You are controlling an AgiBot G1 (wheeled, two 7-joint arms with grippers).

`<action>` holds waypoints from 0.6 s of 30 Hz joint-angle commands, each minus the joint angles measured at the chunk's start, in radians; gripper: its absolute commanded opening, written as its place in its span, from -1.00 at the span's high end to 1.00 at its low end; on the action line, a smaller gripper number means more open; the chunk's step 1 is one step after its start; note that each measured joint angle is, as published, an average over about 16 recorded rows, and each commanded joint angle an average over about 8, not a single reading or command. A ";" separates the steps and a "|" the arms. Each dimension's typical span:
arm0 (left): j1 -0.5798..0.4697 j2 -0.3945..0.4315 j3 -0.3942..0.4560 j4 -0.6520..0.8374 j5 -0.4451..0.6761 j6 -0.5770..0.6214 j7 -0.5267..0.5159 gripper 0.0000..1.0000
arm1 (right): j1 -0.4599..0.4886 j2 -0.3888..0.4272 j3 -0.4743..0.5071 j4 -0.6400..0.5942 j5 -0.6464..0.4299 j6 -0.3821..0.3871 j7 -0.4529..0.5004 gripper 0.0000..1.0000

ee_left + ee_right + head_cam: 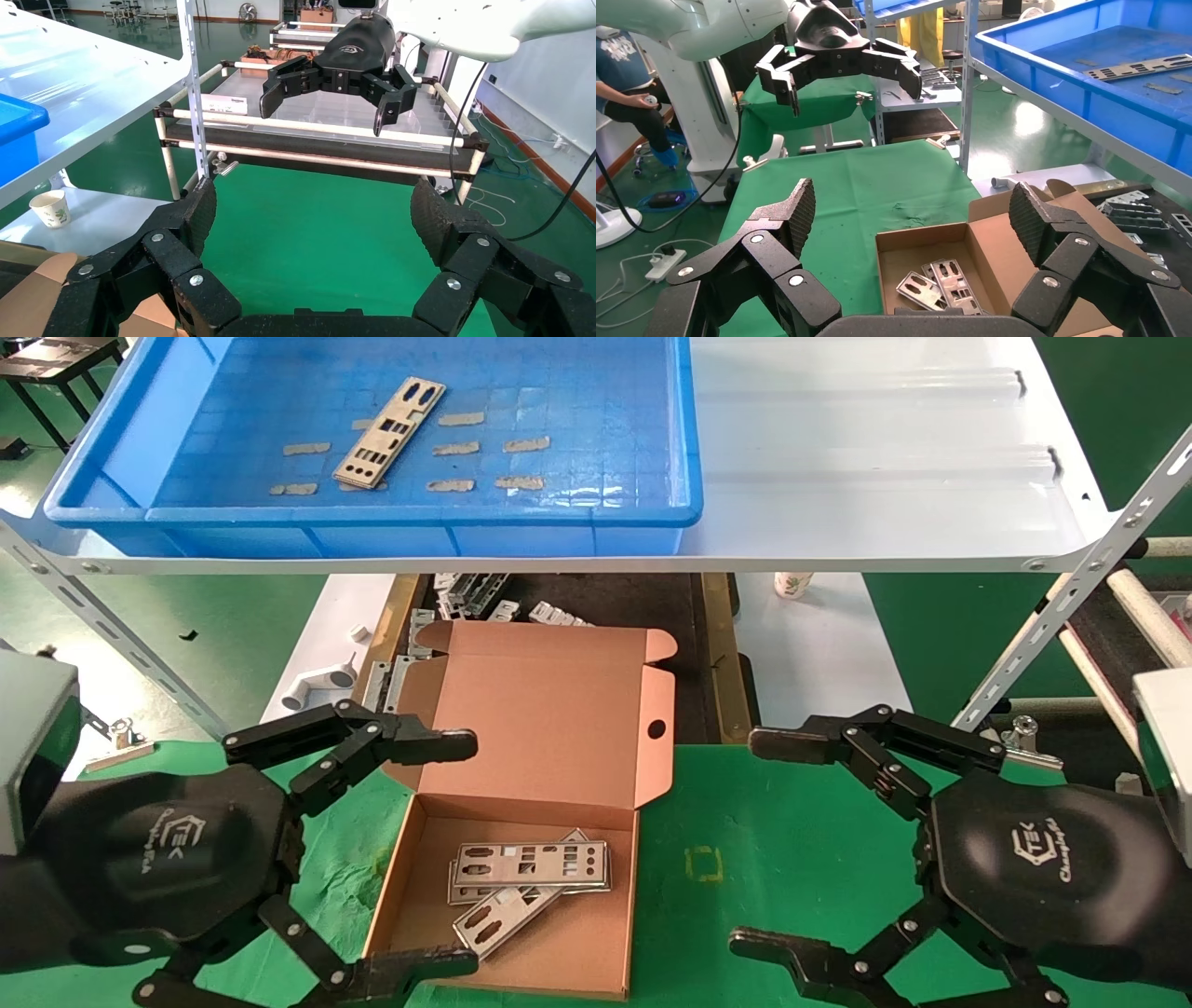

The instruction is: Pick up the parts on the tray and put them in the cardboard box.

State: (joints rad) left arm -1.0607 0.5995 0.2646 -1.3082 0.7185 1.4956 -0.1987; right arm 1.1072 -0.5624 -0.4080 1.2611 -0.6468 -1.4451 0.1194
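Part point(388, 433): one thin punched plate left on the tray point(130, 449), lying flat and slantwise on the gridded floor, left of centre, among tan tape patches. Plates point(529, 876) already delivered: at least two, overlapping, on the box point(610, 905) floor toward its near right; lid point(559, 710) standing open on the far side. Tray sits on a white shelf point(885, 477), far and above; box sits on a green cloth point(801, 859) below, near. Left claw point(461, 854): spread wide, empty, fingers straddling the box's left wall. Right claw point(759, 845): spread wide, empty, over the cloth right of the box, apart from it. Loose grey brackets point(466, 593) and a white pipe piece point(317, 686) lie under the shelf, beyond the box; not task items. Risks, as judged: the plate is thin and flush to the floor, so fingertips may skate over it or push it along the grid instead of getting under an edge; a tape patch close by may catch a fingertip. The shelf edge lies between claws and tray, so a low rise could strike it. Left claw, moving off, could catch the box wall or lid and shift the box. A plate gripped by one end may swing and drop short.
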 commanded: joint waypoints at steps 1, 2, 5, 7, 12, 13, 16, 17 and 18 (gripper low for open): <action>-0.003 0.002 0.003 0.005 0.002 0.000 0.003 -1.00 | 0.000 0.000 0.000 0.000 0.000 0.000 0.000 -1.00; -0.004 0.003 0.004 0.007 0.003 0.000 0.003 -1.00 | 0.000 0.000 0.000 0.000 0.000 0.000 0.000 -1.00; -0.006 0.006 0.007 0.012 0.006 0.000 0.006 -1.00 | 0.000 0.000 0.000 0.000 0.000 0.000 0.000 -1.00; -0.008 0.007 0.008 0.014 0.007 0.000 0.007 -1.00 | 0.000 0.000 0.000 0.000 0.000 0.000 0.000 -1.00; -0.010 0.009 0.011 0.019 0.009 0.000 0.009 -1.00 | 0.000 0.000 0.000 0.000 0.000 0.000 0.000 -1.00; -0.011 0.009 0.012 0.019 0.010 0.000 0.009 -1.00 | 0.000 0.000 0.000 0.000 0.000 0.000 0.000 -1.00; -0.012 0.010 0.013 0.021 0.010 0.000 0.010 -1.00 | 0.000 0.000 0.000 0.000 0.000 0.000 0.000 -1.00; -0.012 0.010 0.013 0.022 0.011 0.000 0.011 -1.00 | 0.000 0.000 0.000 0.000 0.000 0.000 0.000 -1.00; -0.012 0.011 0.013 0.022 0.011 0.000 0.011 -1.00 | 0.000 0.000 0.000 0.000 0.000 0.000 0.000 -1.00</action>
State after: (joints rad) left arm -1.0727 0.6100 0.2777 -1.2864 0.7292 1.4953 -0.1880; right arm 1.1072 -0.5624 -0.4080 1.2611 -0.6468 -1.4450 0.1194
